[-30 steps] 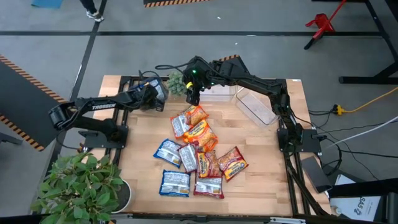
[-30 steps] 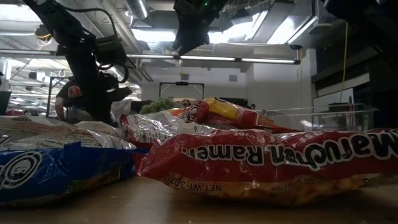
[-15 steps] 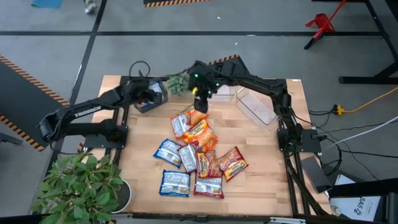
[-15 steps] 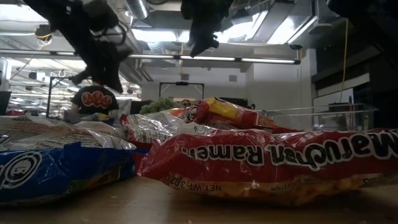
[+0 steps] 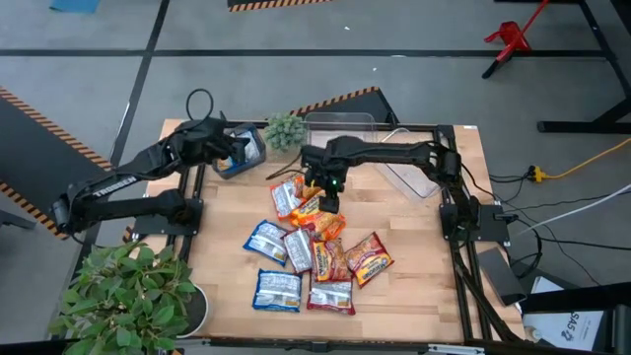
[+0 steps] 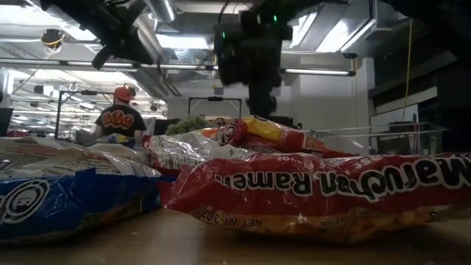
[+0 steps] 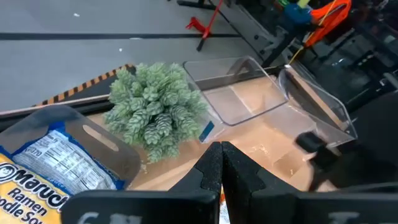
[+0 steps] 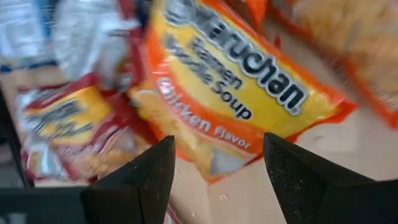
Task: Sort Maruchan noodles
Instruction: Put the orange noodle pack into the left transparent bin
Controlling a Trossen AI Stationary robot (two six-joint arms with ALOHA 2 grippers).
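The right hand [image 5: 328, 202] hangs low over the far end of the heap of Maruchan noodles [image 5: 311, 242] that lies in the middle of the wooden surface [image 5: 414, 286]. Its two fingers [image 8: 134, 186] stand spread apart and hold nothing. Straight beneath them, seen from the right wrist, lies an orange-yellow packet [image 8: 230, 106] printed with chicken flavor, flat on the surface with its edges overlapping its neighbours. In the low view the same hand [image 6: 261, 96] stands just above the orange-yellow packet [image 6: 268, 132] at the back of the heap, with a red packet [image 6: 324, 188] lying nearest the camera and a blue-and-white packet [image 6: 66, 199] beside it.

The rest of the heap spreads toward the near edge of the surface: blue-and-white packets on the left side, red ones toward the near right, several touching or overlapping.

The left hand [image 5: 240, 150] is raised near the far left corner of the surface, its fingers [image 7: 211, 168] pressed together and empty. Just below and beside it a clear bin [image 5: 240, 158] holds a blue-and-white noodle packet [image 7: 56, 165] and a yellow one. A small green plant [image 5: 285, 129] stands at the far edge, between that bin and an empty clear bin [image 5: 340, 126]. A second empty clear bin [image 5: 409, 176] lies toward the far right corner, tilted against the first.

A large leafy plant [image 5: 128, 296] sits off the near left corner. In the room behind, a person [image 6: 119, 118] in a dark shirt and red cap stands well back.
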